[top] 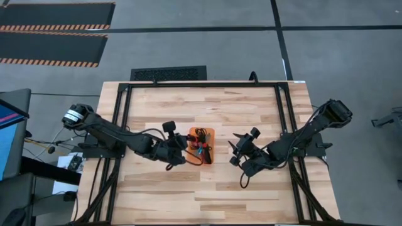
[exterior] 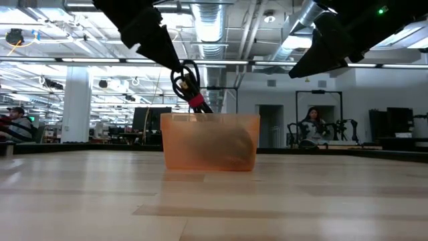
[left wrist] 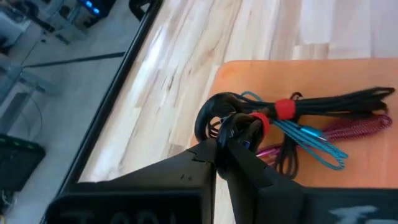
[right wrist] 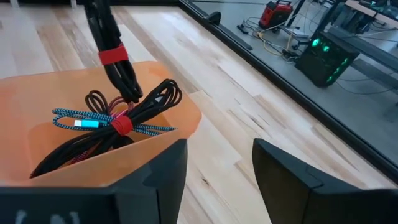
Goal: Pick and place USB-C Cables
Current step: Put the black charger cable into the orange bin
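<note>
A pale wooden table (top: pixel 207 194) carries an orange bin (top: pixel 202 145) at its middle, with a dark arm reaching in from either side.

Inside the bin lies a heap of USB-C cables (right wrist: pixel 102 127): a teal-blue braided one (left wrist: pixel 305 134), a maroon one (left wrist: pixel 354 129) and black bundles cinched with red ties (left wrist: pixel 285 109), mostly laid lengthwise along the bin.

Another black bundle (exterior: pixel 188 86), also red-tied, hangs over the bin's left side. Its long axis runs steeply down, tilted, with its looped end uppermost and its lower end dipping just inside the rim.

The left gripper (left wrist: pixel 225 149) sits above that side of the bin, fingers pinched narrow on the loop of the hanging bundle.

The right gripper (top: pixel 237 153) hovers near the bin's right side, apart from it, with its fingers (right wrist: pixel 292 177) half open and nothing between them.
</note>
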Robot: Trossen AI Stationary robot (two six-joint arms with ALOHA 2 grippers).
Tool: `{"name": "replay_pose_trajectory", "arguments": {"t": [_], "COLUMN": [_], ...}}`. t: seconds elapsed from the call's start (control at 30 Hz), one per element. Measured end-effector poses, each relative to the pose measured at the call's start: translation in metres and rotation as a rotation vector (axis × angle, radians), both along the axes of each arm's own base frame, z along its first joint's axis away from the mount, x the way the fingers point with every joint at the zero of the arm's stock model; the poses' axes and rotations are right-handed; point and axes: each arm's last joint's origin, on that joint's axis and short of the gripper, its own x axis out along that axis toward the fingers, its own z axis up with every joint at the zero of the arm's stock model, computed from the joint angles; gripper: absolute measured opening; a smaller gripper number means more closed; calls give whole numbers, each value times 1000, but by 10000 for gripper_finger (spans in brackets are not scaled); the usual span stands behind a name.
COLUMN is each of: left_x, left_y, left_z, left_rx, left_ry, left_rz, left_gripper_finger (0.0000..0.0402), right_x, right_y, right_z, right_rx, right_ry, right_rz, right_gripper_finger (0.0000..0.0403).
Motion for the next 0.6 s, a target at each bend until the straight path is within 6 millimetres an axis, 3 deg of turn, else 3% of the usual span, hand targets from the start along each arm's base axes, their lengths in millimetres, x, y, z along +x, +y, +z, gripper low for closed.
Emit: {"name": "replay_pose_trajectory", "arguments": {"t": [0.3,0.5,0.6], "left_x": [1,6,4], "left_y": [-3,-13,-12], "left_z": [1,4,3], "left_rx": [-12,-117,-79], "left_ry": [-7,-16,-31], "left_rz": [-30,-185,-123], "left_gripper_finger": [69,94,97], "right_x": [0,0,0], "right_y": [0,0,0], "right_z": [0,0,0], "right_rx": [1,3,8], "right_ry": [0,0,2], "right_rz": [0,1,4], "right_gripper_finger": [208,210,209]}}
